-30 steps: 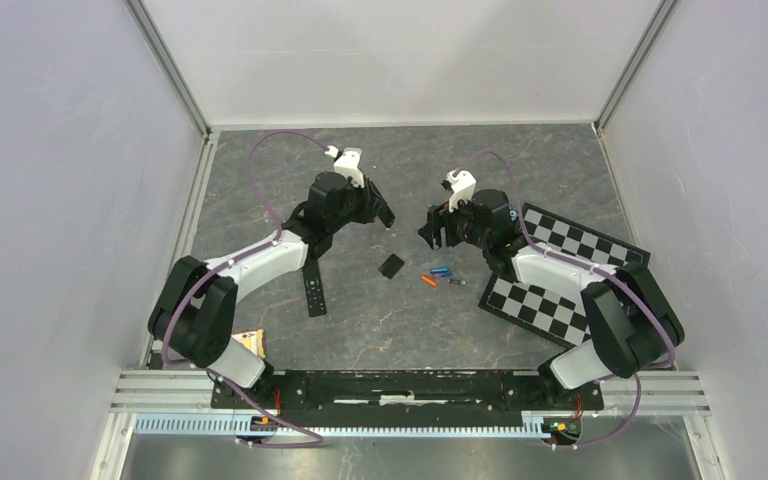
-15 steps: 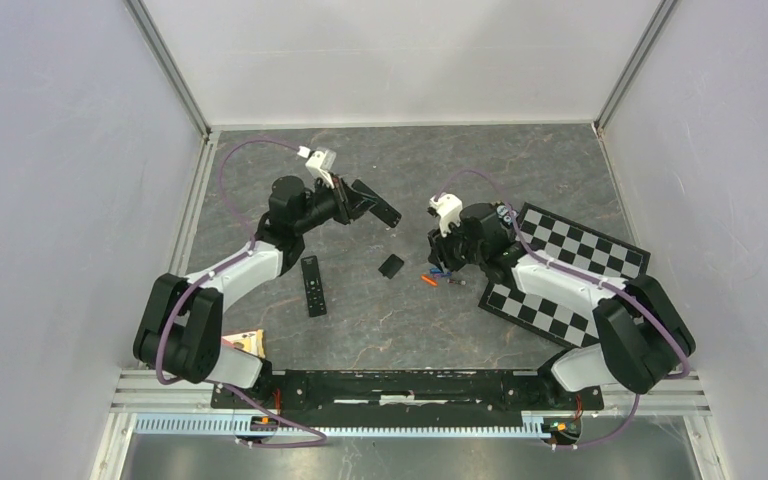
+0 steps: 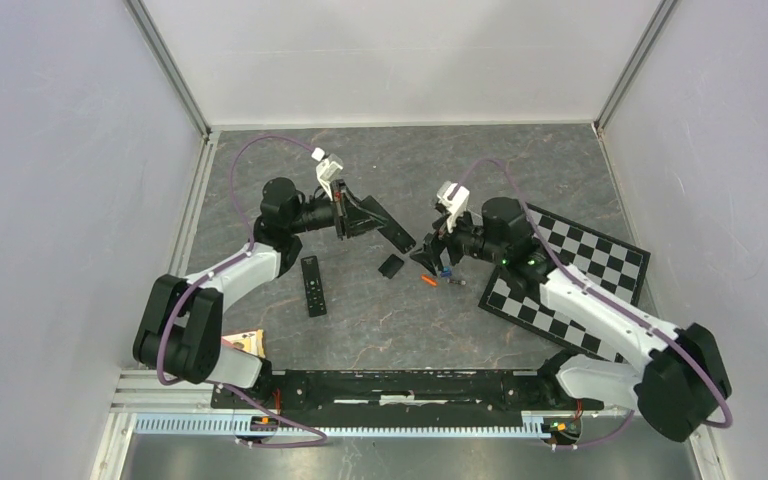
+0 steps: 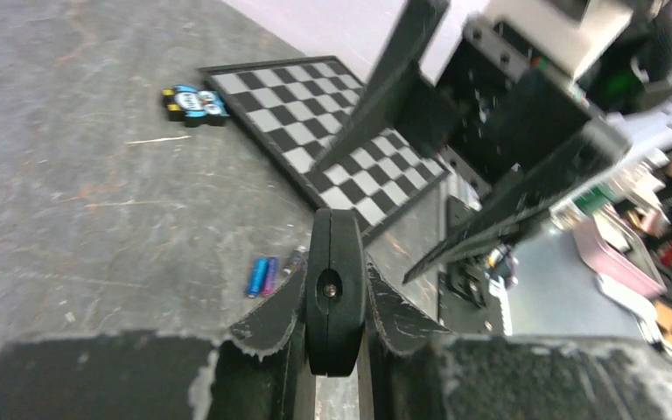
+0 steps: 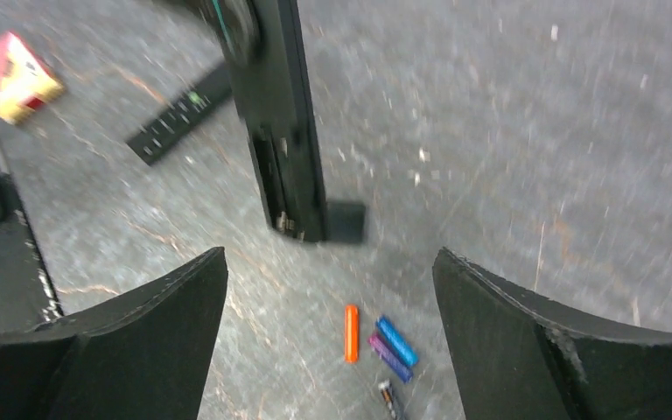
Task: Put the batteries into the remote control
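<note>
Several batteries (image 5: 396, 340) looked light and roll-prone (pinch mid-barrel, we judged). Our right claw (image 5: 328, 255) gaped above them; the left claw (image 4: 334, 297) clamped the remote (image 5: 284, 131).

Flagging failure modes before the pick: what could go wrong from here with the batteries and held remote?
The batteries lie bunched together, so the open right gripper may nudge or grab two. The left gripper clamps the remote control near one end; pressing a battery in could tilt it. Its free end hangs close to the right gripper, risking collision.
</note>
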You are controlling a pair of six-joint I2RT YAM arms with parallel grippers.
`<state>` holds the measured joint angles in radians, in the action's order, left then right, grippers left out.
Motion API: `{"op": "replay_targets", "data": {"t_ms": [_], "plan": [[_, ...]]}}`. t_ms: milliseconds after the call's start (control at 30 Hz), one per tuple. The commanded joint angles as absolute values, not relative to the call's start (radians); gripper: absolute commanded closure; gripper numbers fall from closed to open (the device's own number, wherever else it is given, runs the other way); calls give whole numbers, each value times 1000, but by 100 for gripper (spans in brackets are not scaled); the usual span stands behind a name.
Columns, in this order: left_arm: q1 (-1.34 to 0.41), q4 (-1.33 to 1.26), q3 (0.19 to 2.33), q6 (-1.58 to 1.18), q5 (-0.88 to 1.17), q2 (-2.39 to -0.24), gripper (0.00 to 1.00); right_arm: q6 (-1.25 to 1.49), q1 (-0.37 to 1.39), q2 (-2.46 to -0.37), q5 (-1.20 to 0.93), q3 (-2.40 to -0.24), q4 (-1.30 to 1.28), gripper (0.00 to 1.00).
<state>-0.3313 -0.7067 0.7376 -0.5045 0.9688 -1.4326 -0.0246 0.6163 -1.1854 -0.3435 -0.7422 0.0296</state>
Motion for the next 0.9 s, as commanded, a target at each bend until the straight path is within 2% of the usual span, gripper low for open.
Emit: {"op": "replay_targets", "data": {"t_ms": [0,100,267,367,467,533,567,600,633,667,867], "plan": [[-337,-908,769,-605,1211,-1380,98,-87,618,-1142,-535,-857,5,8],[-362,-1032,776,-720,1255,-1376,98,-79,618,-1183,-693,-924,-73,11],[-377,-1236,781,-905,1294,-1372,93,-22,619,-1198,-733,-936,-44,23],[-378,-1297,779,-960,1285,-1360,91,64,619,-1185,-795,-910,55,39],[-379,-1327,779,-1003,1259,-1354,88,217,620,-1173,-871,-869,202,62],[-382,-1367,778,-1055,1219,-1355,73,356,619,-1159,-877,-817,354,81],[-382,-1385,777,-1094,1189,-1355,68,419,620,-1155,-872,-797,424,89],[-385,-1403,772,-1133,1147,-1357,56,465,620,-1155,-861,-783,472,93],[-388,-1407,768,-1160,1114,-1358,48,494,619,-1156,-844,-773,498,97],[-387,-1407,764,-1192,1070,-1359,46,516,618,-1155,-820,-768,511,99],[-396,-1460,692,-1301,910,-1345,49,620,619,-1155,-697,-721,620,100]]}}
